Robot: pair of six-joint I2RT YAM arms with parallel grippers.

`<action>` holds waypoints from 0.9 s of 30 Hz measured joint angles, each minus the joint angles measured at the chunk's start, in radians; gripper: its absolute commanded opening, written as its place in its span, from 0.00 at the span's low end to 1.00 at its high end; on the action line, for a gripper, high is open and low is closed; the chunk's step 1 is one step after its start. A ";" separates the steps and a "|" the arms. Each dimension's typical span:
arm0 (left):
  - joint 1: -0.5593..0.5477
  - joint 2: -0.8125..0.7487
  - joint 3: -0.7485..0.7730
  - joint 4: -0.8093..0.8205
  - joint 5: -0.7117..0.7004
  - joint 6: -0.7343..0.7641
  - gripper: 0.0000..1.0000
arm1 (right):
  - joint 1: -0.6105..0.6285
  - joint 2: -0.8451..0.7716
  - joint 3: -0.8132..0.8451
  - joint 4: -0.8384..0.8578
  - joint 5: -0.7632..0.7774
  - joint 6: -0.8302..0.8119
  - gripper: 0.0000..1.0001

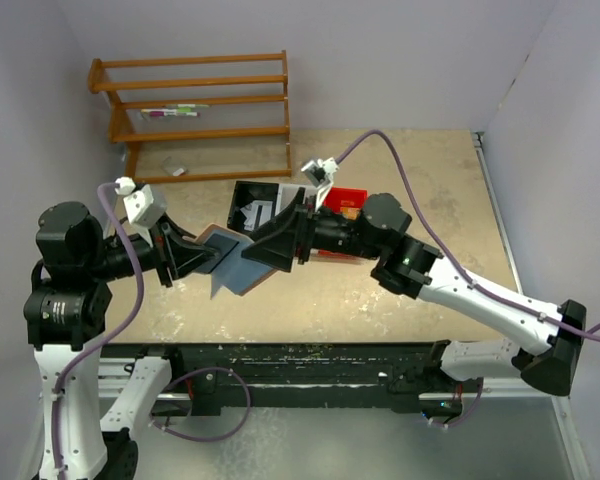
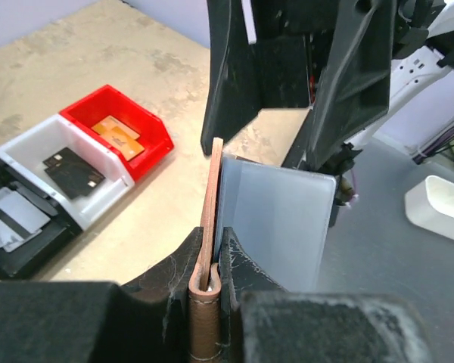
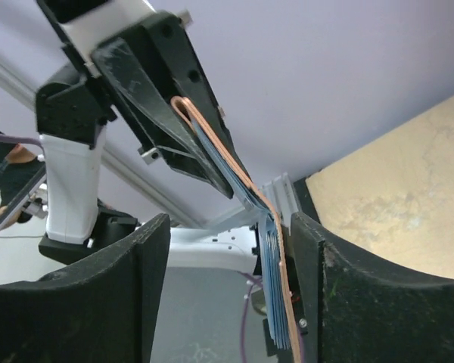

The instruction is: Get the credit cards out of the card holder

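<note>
The card holder (image 1: 235, 268) hangs above the table between both arms, pinkish-brown outside with pale blue lining (image 2: 272, 227). My left gripper (image 2: 210, 261) is shut on its folded brown edge. My right gripper (image 3: 228, 227) stands open around the other flap (image 3: 276, 272), which lies against one finger (image 3: 363, 302) while the other finger stays well apart. In the top view the right gripper (image 1: 270, 245) faces the left gripper (image 1: 205, 258) across the holder. A golden-orange credit card (image 2: 117, 134) lies in the red bin (image 2: 155, 136). I cannot tell whether any card sits in the blue pockets.
A white bin (image 2: 38, 140) with a dark card and a black bin (image 2: 30, 253) with a pale card stand beside the red one. A wooden rack (image 1: 195, 110) stands at the back left. Walls close in the left and right sides.
</note>
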 measured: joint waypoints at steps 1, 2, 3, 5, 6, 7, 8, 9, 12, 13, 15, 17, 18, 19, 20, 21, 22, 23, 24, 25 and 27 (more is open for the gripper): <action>0.000 0.005 -0.002 0.006 0.008 -0.024 0.10 | -0.015 -0.011 0.000 0.006 -0.018 -0.001 0.76; 0.000 0.010 -0.007 0.017 0.015 -0.050 0.09 | -0.031 -0.022 0.000 0.013 -0.029 0.000 0.78; 0.000 0.013 -0.013 0.026 0.019 -0.076 0.08 | -0.045 -0.031 0.000 0.017 -0.043 -0.002 0.82; 0.000 0.019 -0.016 0.032 0.022 -0.109 0.06 | -0.078 -0.048 0.003 0.020 -0.064 -0.003 0.84; 0.000 0.021 -0.016 0.036 0.019 -0.120 0.06 | -0.089 -0.052 0.005 0.020 -0.072 -0.005 0.84; 0.000 0.021 -0.016 0.041 0.013 -0.125 0.06 | -0.097 -0.053 0.008 0.020 -0.075 -0.008 0.84; 0.000 0.019 -0.016 0.044 0.005 -0.125 0.06 | -0.102 -0.052 0.012 0.019 -0.077 -0.011 0.84; 0.000 0.016 -0.016 0.046 -0.003 -0.124 0.06 | -0.105 -0.049 0.017 0.015 -0.081 -0.014 0.84; 0.000 0.010 -0.016 0.048 -0.010 -0.127 0.07 | -0.106 -0.025 0.043 -0.004 -0.098 -0.030 0.86; 0.000 0.010 -0.016 0.049 -0.007 -0.133 0.07 | -0.106 -0.009 0.059 -0.011 -0.106 -0.043 0.86; 0.000 0.011 -0.016 0.055 0.006 -0.152 0.09 | -0.105 0.031 0.089 -0.019 -0.137 -0.064 0.84; 0.000 0.011 -0.018 0.068 0.028 -0.177 0.09 | -0.106 0.067 0.108 -0.021 -0.179 -0.072 0.75; 0.000 0.010 -0.024 0.089 0.047 -0.197 0.09 | -0.105 0.087 0.116 -0.017 -0.204 -0.074 0.70; 0.000 0.008 -0.031 0.105 0.058 -0.214 0.09 | -0.105 0.104 0.118 -0.014 -0.225 -0.075 0.65; 0.000 0.008 -0.040 0.124 0.073 -0.236 0.09 | -0.105 0.116 0.120 -0.014 -0.238 -0.075 0.56; 0.000 0.009 -0.051 0.142 0.086 -0.256 0.09 | -0.105 0.131 0.120 -0.009 -0.263 -0.070 0.50; 0.000 0.011 -0.061 0.158 0.098 -0.274 0.09 | -0.105 0.141 0.121 -0.003 -0.282 -0.068 0.45; 0.000 0.013 -0.069 0.169 0.108 -0.290 0.09 | -0.105 0.151 0.121 0.005 -0.296 -0.061 0.37; 0.000 0.018 -0.078 0.183 0.124 -0.311 0.09 | -0.105 0.160 0.121 0.019 -0.315 -0.051 0.29; 0.000 0.025 -0.085 0.193 0.136 -0.329 0.11 | -0.105 0.166 0.121 0.035 -0.332 -0.042 0.19; 0.000 0.041 -0.096 0.213 0.156 -0.360 0.20 | -0.105 0.171 0.120 0.081 -0.364 -0.009 0.03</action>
